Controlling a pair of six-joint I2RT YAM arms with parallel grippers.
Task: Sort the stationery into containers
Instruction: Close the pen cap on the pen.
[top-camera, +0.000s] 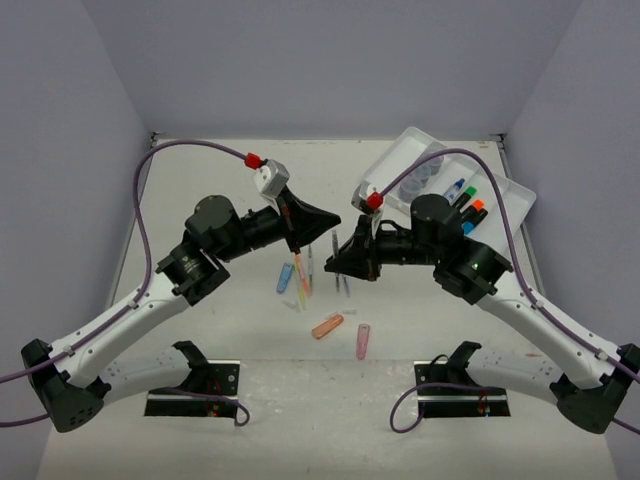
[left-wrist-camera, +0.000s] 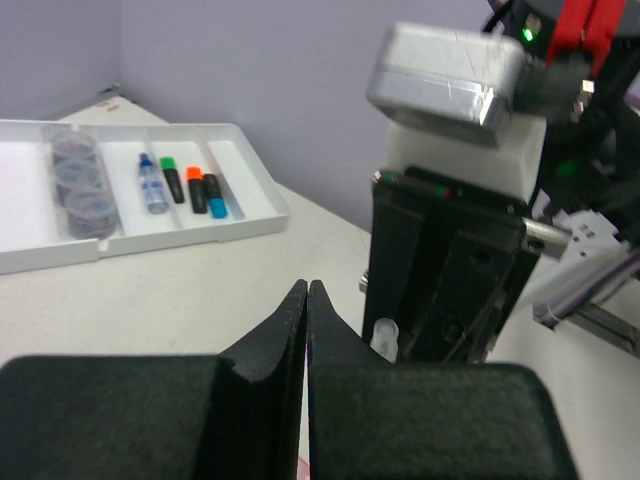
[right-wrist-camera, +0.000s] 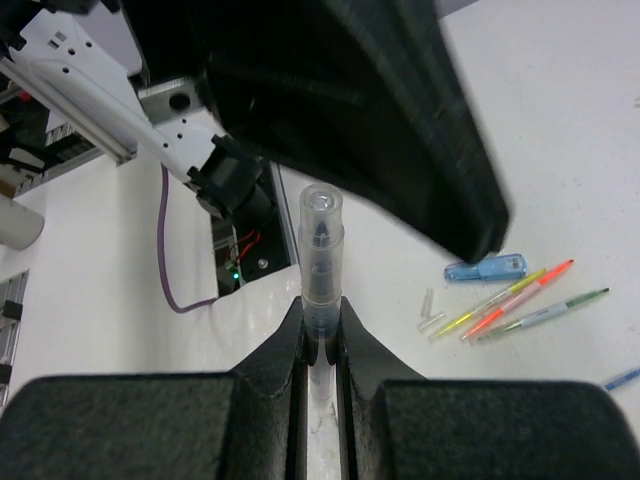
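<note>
- My left claw (left-wrist-camera: 307, 292) is pressed together, seemingly on nothing.
- My right claw (right-wrist-camera: 320, 312) pinches a clear capped plastic pen (right-wrist-camera: 321, 250), upright at frame centre.
- In my left wrist view, the white compartmented plastic tray (left-wrist-camera: 255, 215) sits upper left, holding round grey-blue pots (left-wrist-camera: 82, 180) and black highlighters (left-wrist-camera: 192, 187).

In the right pincer (right-wrist-camera: 320, 325), an upright clear pen (right-wrist-camera: 321, 255), clamped tight
</note>
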